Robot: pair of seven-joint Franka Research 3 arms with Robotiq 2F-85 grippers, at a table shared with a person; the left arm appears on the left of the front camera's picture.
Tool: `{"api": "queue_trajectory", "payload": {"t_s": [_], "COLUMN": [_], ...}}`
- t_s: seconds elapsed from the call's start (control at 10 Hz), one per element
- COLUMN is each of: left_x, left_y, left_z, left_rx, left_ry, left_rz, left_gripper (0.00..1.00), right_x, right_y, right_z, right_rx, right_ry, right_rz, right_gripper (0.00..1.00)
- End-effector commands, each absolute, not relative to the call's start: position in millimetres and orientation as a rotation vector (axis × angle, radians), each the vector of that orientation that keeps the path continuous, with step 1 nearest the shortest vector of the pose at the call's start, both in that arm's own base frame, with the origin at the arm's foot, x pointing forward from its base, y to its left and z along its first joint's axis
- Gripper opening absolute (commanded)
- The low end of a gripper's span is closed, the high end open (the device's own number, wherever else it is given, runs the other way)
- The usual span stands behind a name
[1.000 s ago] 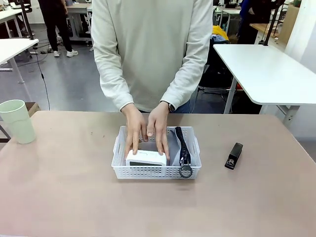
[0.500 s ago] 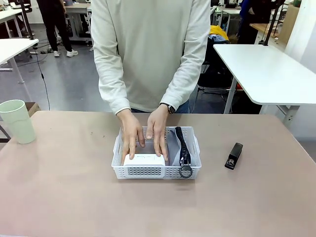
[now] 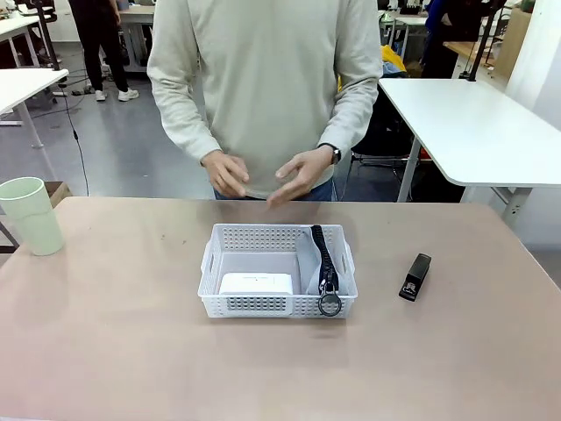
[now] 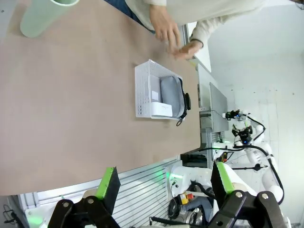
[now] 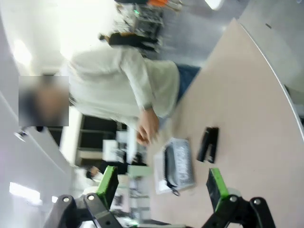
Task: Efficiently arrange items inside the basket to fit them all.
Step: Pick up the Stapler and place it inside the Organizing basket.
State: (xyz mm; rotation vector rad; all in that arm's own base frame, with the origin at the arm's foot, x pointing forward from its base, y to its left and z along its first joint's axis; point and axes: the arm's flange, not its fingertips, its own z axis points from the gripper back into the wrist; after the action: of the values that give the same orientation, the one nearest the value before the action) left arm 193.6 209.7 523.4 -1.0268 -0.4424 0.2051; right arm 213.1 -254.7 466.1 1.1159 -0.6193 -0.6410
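The green-padded fingers (image 4: 108, 186) of the left gripper (image 4: 165, 183) are seen spread wide with nothing between them, and the right gripper (image 5: 162, 185) is likewise fully parted and empty; both are held well apart from the task's things. Mid-table, the shallow white rectangular plastic basket (image 3: 276, 235) with lattice sides is set on the smooth beige table (image 3: 131, 351). A white rectangular box (image 3: 256, 283) is laid flat against its near wall, beside a grey soft pouch (image 3: 308, 266) whose black strap and ring are draped over the rim. A small black stapler (image 3: 415, 277) is left outside near the basket, and a pale green cup (image 3: 31, 215) stands upright, well apart. The person's hands (image 3: 302, 175) are raised beyond the basket, touching nothing.
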Motion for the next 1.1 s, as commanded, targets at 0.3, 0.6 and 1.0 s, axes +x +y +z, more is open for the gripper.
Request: {"api": "queue_trajectory", "payload": {"t_s": [0.3, 0.6, 1.0], "left_x": [193, 193, 193], "left_y": [211, 211, 211], "left_z": [526, 526, 526], "left_rx": [-1.044, -1.044, -1.044], "left_ry": [-0.461, -0.461, -0.461], "left_rz": [0.179, 0.179, 0.179], "left_gripper": [1.0, 1.0, 1.0], "right_x": [305, 331, 346], "right_y": [-74, 56, 102], "right_z": [494, 458, 461], "right_rx": [0.574, 0.209, 0.187], "right_ry": [-0.28, -0.276, -0.255], "right_rz": [-0.271, -0.148, -0.051], "right_gripper": [1.0, 1.0, 1.0]}}
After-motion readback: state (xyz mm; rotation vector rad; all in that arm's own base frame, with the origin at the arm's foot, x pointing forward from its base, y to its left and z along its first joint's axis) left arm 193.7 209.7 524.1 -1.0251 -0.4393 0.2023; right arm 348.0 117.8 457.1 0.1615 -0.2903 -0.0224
